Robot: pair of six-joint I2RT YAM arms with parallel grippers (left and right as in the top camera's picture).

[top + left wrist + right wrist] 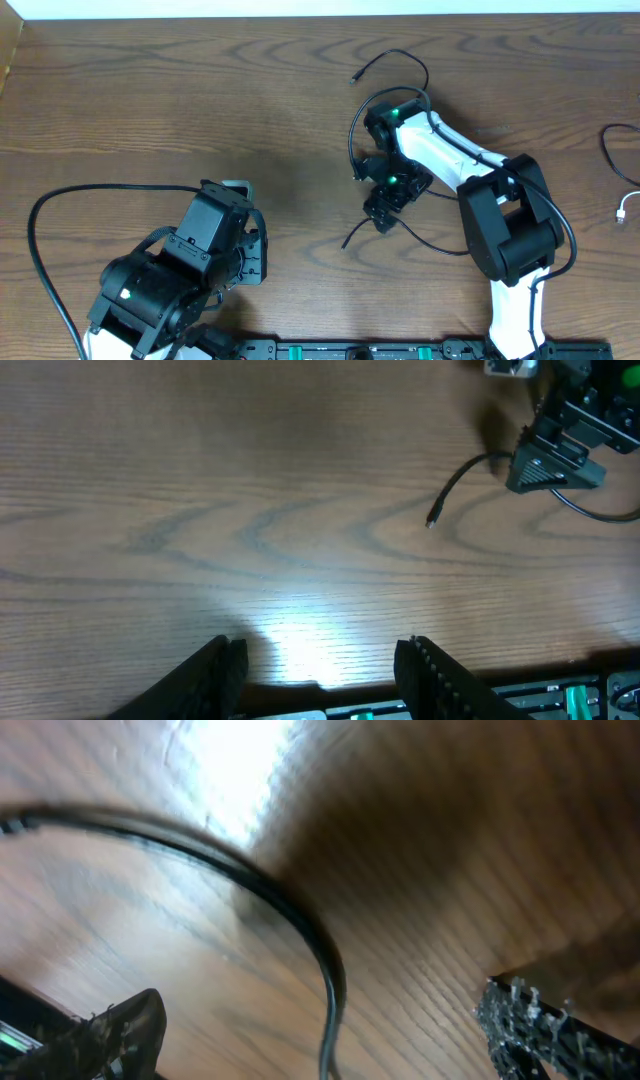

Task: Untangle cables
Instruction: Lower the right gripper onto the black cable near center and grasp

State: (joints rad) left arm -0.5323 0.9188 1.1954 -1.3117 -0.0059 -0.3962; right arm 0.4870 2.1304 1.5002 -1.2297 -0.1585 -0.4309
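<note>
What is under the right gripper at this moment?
In the right wrist view, one black cable curves across the wooden table below the right gripper, between its open jaws. Overhead, the gripper covers this stretch, so any crossing there cannot be seen.

A robotics lab — wood-grain table [180, 90], mounted arms [500, 220].

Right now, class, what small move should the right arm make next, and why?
Probably shut the right gripper on the thin black cable. Its jaws stand open, one either side, and the cable runs between them over the brown wooden table, so a grip looks ready.
</note>
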